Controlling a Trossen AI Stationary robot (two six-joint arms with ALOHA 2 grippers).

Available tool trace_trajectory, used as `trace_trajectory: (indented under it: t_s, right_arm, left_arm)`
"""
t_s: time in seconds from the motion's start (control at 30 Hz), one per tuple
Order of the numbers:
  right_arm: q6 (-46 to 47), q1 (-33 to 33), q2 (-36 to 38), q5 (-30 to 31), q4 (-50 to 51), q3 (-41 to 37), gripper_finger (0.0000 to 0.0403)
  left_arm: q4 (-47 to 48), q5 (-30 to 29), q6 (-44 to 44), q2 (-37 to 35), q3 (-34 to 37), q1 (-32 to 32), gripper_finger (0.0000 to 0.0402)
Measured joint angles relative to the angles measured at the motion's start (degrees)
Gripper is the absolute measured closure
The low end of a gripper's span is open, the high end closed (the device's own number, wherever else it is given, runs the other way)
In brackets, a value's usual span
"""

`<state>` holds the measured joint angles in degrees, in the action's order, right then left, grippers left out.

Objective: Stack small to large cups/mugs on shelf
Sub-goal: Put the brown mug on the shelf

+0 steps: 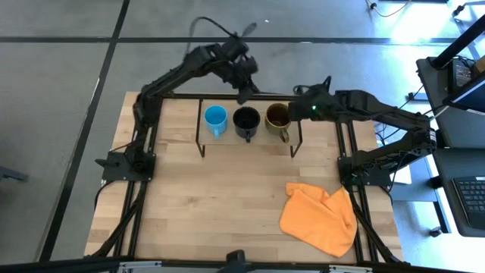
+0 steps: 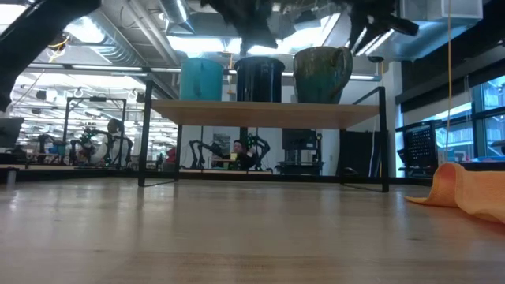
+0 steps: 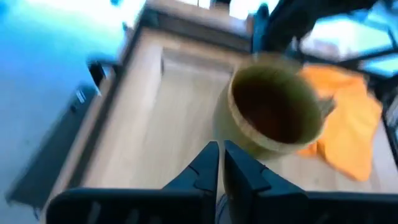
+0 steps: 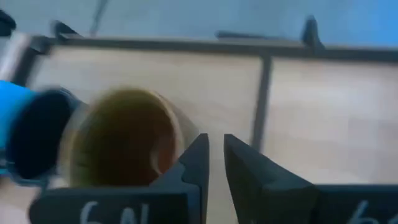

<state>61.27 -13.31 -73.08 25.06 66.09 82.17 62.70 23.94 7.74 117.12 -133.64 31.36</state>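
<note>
An orange cloth [image 1: 320, 220] lies near the surface's [image 1: 212, 197] front right corner, clear of the work. Farther back, the shelf [image 1: 182, 127] spans the rear edge and carries three mugs in size order: light blue mug [image 1: 215, 118], black mug [image 1: 245, 121], olive-brown mug [image 1: 277, 117]. All appear placed. Left gripper [image 1: 244, 92] hovers just behind the black mug, jaws nearly pressed together, empty. Right gripper [image 1: 303, 106] sits just beside the olive-brown mug, jaws slightly parted, holding nothing.
</note>
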Motion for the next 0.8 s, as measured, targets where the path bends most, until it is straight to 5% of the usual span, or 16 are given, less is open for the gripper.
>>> trace_trajectory:
  t_s: [0.13, 0.3, 0.8]
  right_arm:
    - [-1.4, -0.8, 0.1, 0.0, -0.3, 2.3, 0.0350]
    - [3.5, -0.9, 0.1, -7.8, 4.3, -0.1, 0.0350]
    - [16.1, 10.3, -0.8, -11.9, -1.0, -1.9, 0.0350]
  left_arm:
    - [0.2, -0.1, -1.7, -1.4, -0.5, 0.9, 0.0383]
    - [2.1, -0.7, -1.6, -1.0, 1.7, 1.5, 0.0389]
    - [-4.8, 1.6, -1.7, -0.7, 8.7, 0.7, 0.0391]
